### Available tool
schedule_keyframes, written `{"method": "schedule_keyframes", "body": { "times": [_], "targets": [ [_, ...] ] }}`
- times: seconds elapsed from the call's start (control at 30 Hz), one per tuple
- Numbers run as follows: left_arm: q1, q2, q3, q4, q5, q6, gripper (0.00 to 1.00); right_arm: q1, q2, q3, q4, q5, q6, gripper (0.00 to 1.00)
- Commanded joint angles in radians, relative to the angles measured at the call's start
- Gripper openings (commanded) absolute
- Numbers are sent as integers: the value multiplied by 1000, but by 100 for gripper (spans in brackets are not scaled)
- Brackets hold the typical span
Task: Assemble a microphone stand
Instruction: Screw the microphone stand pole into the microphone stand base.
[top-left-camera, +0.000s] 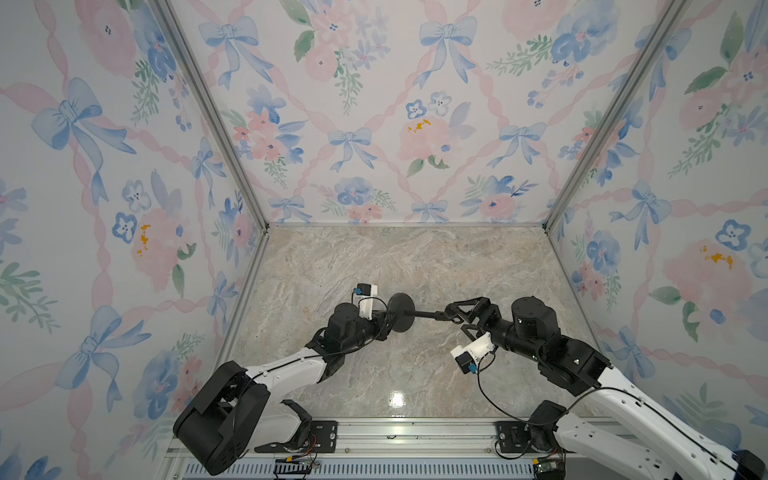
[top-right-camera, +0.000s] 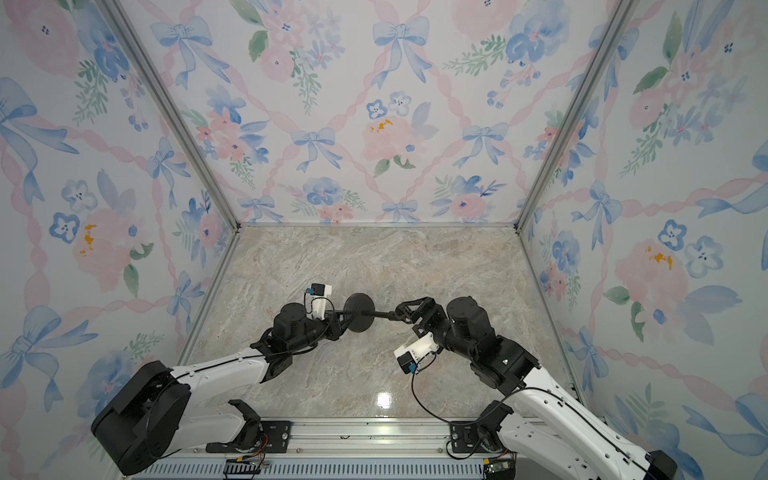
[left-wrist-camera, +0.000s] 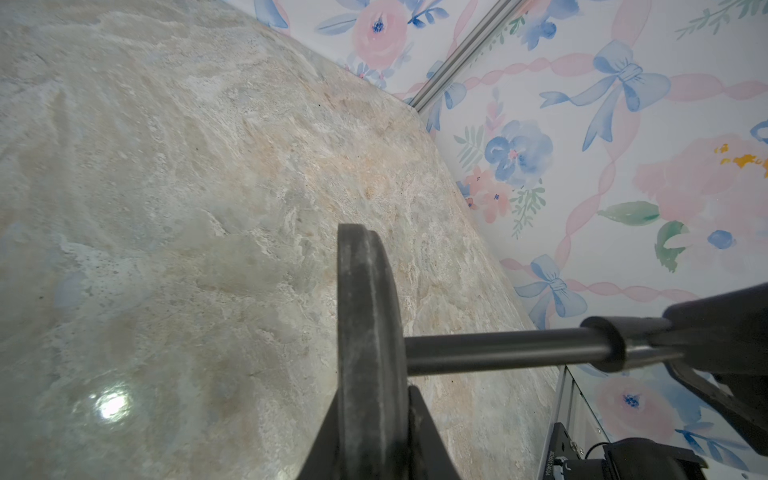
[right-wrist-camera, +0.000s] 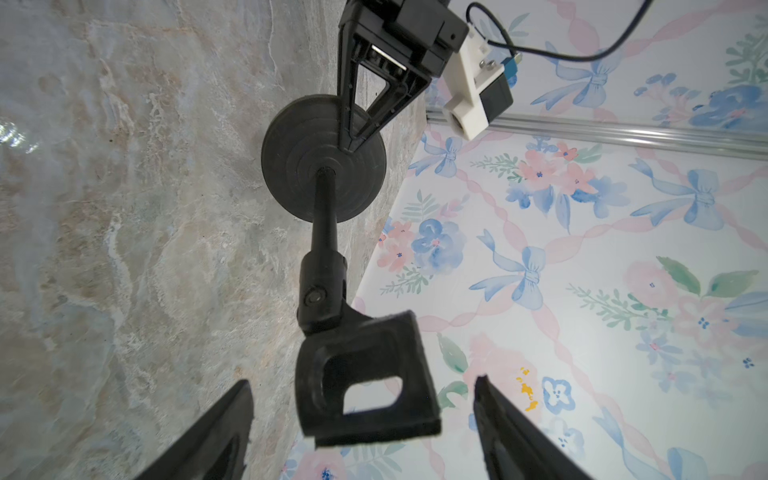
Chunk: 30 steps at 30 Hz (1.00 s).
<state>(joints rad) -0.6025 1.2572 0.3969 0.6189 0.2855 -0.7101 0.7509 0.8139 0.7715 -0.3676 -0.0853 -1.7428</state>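
Observation:
The microphone stand hangs sideways above the table, in one piece. Its round black disc base stands on edge, and my left gripper is shut on the disc's rim. The thin rod sticks out of the disc's centre toward my right gripper. That gripper is open. In the right wrist view its fingers stand on either side of the clip-like head, with a gap on each side.
The marble tabletop is walled in by floral panels on three sides, with metal corner posts. An aluminium rail with both arm bases runs along the front edge.

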Motion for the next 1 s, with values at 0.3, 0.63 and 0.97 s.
{"method": "schedule_keyframes", "body": {
  "times": [0.3, 0.63, 0.97],
  "targets": [
    [-6, -15, 44, 68, 24, 2, 0, 51, 75, 37, -26, 53, -122, 62],
    [-6, -29, 42, 68, 14, 8, 0, 31, 139, 115, -83, 13, 258, 38],
    [-5, -62, 35, 68, -20, 15, 0, 17, 205, 174, -13, -65, 1047, 32]
  ]
}}
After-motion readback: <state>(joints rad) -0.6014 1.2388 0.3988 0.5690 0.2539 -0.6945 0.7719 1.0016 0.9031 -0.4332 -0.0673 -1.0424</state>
